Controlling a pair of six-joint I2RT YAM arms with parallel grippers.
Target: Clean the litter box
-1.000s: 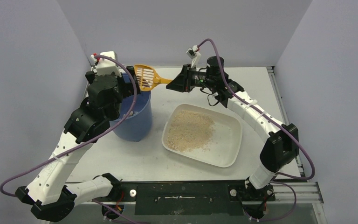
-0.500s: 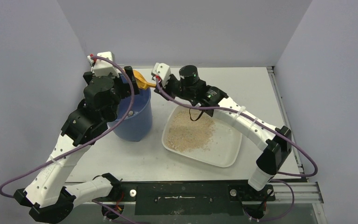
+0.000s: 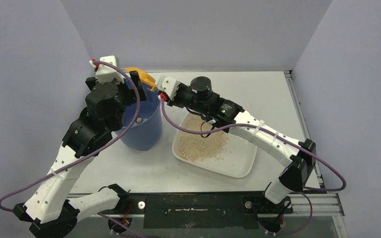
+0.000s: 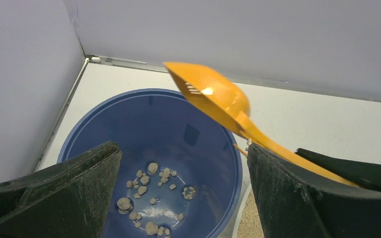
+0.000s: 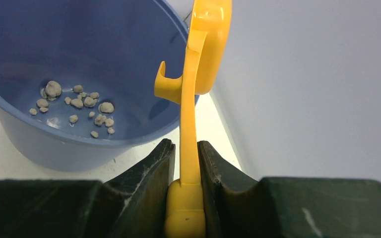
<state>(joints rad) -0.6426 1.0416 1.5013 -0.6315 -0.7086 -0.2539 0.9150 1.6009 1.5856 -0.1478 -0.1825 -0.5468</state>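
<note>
While pinched at its thin flat handle between the matte black fingers [image 5: 144, 178] of the right gripper [image 5: 186, 148], pressed flush on both sides: a glossy orange plastic slotted scoop [image 5: 206, 44], turned edge-on over the far rim of a tall round blue plastic bucket [image 5: 79, 39]. From the left wrist, a smooth rounded bowl with a few short slots near the tip, then a long tapering handle with a small hook-shaped tab on it. On the bucket's smooth floor, a loose scatter of small grey lumpy clumps [image 4: 149, 191]. Above the bucket's near rim, the left gripper [image 4: 181, 148], spread wide, its dull black wedge-shaped fingers well apart and holding nothing. Just right of the bucket on the flat white tabletop [image 3: 144, 168], with a narrow strip of table between: a shallow cream-white plastic rectangular litter box [image 3: 240, 161] with rounded corners, set at a slant to the table's edges. Inside, fine tan sandy granules [image 3: 201, 141] spread over the left and far part; bare smooth plastic along the right and near sides.
</note>
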